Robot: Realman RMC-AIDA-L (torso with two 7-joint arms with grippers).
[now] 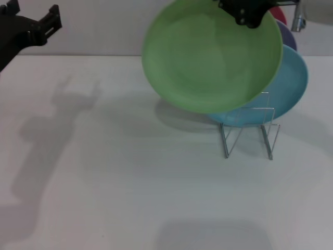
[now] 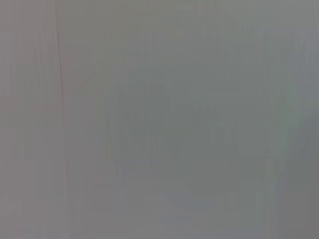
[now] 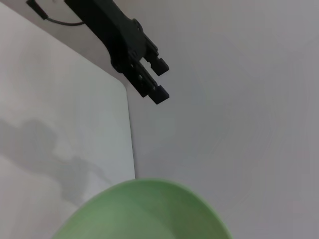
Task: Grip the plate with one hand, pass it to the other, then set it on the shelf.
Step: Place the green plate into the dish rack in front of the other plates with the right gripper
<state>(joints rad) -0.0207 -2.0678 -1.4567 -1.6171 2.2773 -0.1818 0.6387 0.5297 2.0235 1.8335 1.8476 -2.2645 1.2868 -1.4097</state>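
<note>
The round, light green matte plastic plate (image 1: 212, 56) hangs in the air, tilted nearly on edge with its hollow face toward the head camera, held at its upper rim by the right gripper (image 1: 244, 13), whose black fingers are clamped on that rim. It sits in front of and above the small silver wire plate rack (image 1: 248, 130), which stands on the white tabletop (image 1: 130, 182) and already carries a turquoise-blue plate (image 1: 291, 86), with a lavender plate (image 1: 287, 32) behind it. The left gripper (image 1: 49, 23) waits well apart at the far left, its fingers spread with a clear gap and holding nothing. The step in hand looks like the placing itself. To do it well, the green plate should be turned fully upright and parallel to the blue one, its bottom edge brought over a free slot on the near side of the rack, then lowered slowly until the wires carry it. The risk is the plate's lower rim knocking the light rack or the blue plate, so the descent should be straight and the fingers should let go only once the plate rests.
</note>
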